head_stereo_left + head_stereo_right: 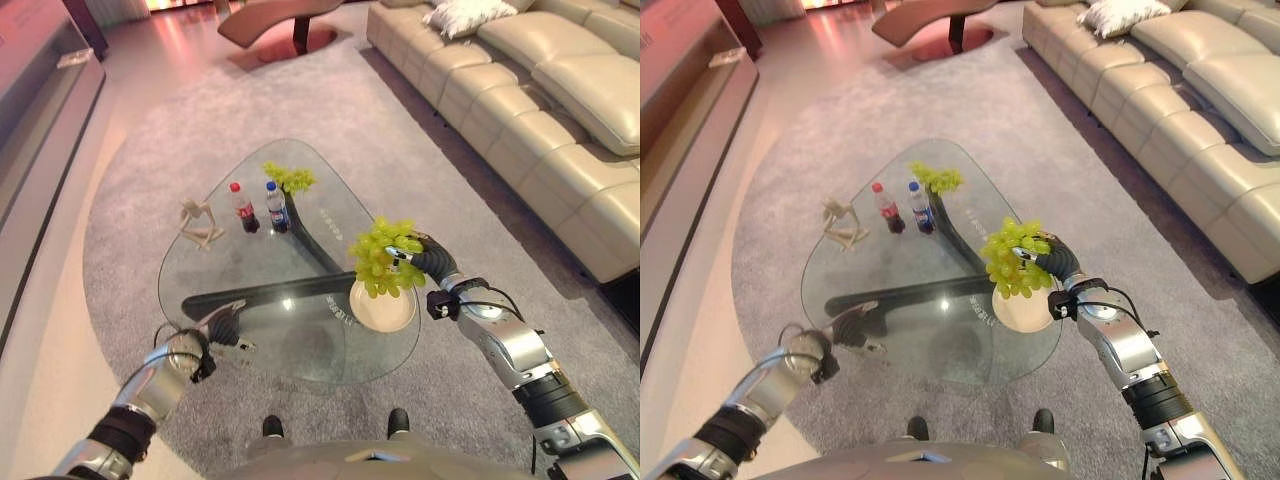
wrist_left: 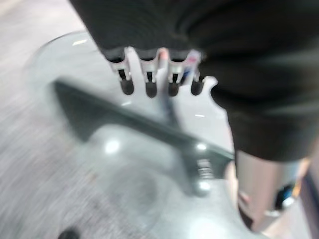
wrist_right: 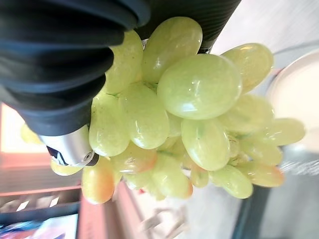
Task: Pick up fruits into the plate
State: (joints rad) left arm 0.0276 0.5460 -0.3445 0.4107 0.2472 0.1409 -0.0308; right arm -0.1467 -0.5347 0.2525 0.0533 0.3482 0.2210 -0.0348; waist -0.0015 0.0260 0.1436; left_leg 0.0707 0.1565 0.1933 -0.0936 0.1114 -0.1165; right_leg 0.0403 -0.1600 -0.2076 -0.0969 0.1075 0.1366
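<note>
Fingers of the right hand (image 1: 425,256) are curled round a bunch of green grapes (image 1: 383,258), which hangs in the air high above the cream plate (image 1: 384,308) at the near right edge of the glass table (image 1: 250,265). In the right wrist view the grapes (image 3: 184,114) press right up against the dark ribbed cover and a silver finger (image 3: 72,147) sits at the side of the cluster — some berries carry an orange blush, a detail the head views do not resolve. A pale arc of the plate (image 3: 299,94) shows past the bunch there.

The left hand (image 1: 222,324) hovers over the near left edge of the table with its fingers loosely straight, gripping nothing. Its own wrist view shows those fingers (image 2: 148,79) hanging in a row, dark tips pointing down toward the glass and the dark beam of the table frame (image 2: 134,124) beneath — nothing lies between them.

Farther back on the table, the head views show a second green grape bunch (image 1: 290,178) near the far edge, two small bottles — one red-capped (image 1: 243,207), one blue-capped (image 1: 277,206) — standing upright side by side, and a pale figurine (image 1: 200,225) to their left. A grey rug (image 1: 400,140) lies under the table, with a beige leather sofa (image 1: 540,110) along the right.
</note>
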